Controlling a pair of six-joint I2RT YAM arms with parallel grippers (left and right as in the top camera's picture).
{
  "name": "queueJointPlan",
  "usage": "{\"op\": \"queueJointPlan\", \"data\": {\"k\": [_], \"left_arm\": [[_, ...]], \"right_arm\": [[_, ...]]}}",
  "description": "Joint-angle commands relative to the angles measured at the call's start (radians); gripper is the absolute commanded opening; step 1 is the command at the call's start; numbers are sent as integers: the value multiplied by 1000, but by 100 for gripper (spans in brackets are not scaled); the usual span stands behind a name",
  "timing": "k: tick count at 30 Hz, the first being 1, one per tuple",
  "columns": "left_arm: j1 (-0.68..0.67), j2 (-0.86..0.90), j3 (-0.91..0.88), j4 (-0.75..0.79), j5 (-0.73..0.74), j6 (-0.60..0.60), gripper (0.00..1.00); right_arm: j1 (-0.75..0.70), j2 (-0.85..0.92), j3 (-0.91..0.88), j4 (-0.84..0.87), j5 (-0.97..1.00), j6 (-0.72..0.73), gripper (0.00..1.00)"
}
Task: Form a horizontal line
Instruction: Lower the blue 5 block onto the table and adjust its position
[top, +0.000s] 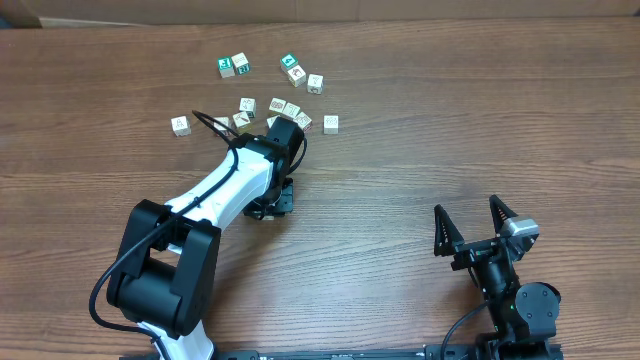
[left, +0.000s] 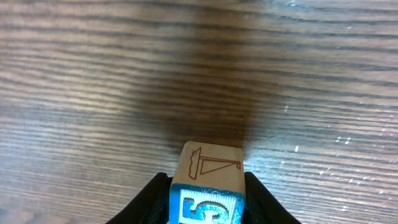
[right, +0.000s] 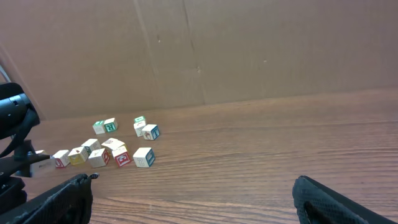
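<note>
**Left gripper clamped on the blue "5" cube; right gripper spread, holding nothing.**
Your left gripper (left: 206, 200) has its fingers pressed against both sides of the blue-faced cube (left: 210, 163), at the near edge of the loosely scattered whitish cubes (top: 277, 105). Contact with the table (top: 450, 100) cannot be confirmed. Your right gripper (top: 466, 208) stands with its fingers wide apart, well apart from every cube.

I record the blue-faced cube (left: 207, 208) with a blue "5" on white; its pale wooden adjoining face bears a red-brown sailboat outline. Counter (left: 93, 74): brown, dark-streaked wood grain. Two green-faced cubes (top: 226, 67) carry white markings. The whitish cubes (top: 277, 105) show faint prints.
</note>
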Motion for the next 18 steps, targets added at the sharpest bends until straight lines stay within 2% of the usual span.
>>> {"op": "queueJointPlan", "data": {"k": [1, 8, 18], "left_arm": [[6, 19, 20, 2, 10, -69, 30], [6, 19, 20, 35, 1, -59, 32], [6, 19, 20, 41, 1, 18, 31]], "right_arm": [[-5, -8, -11, 5, -1, 2, 100], [-5, -8, -11, 4, -1, 2, 100], [-5, -8, -11, 4, -1, 2, 100]]}}
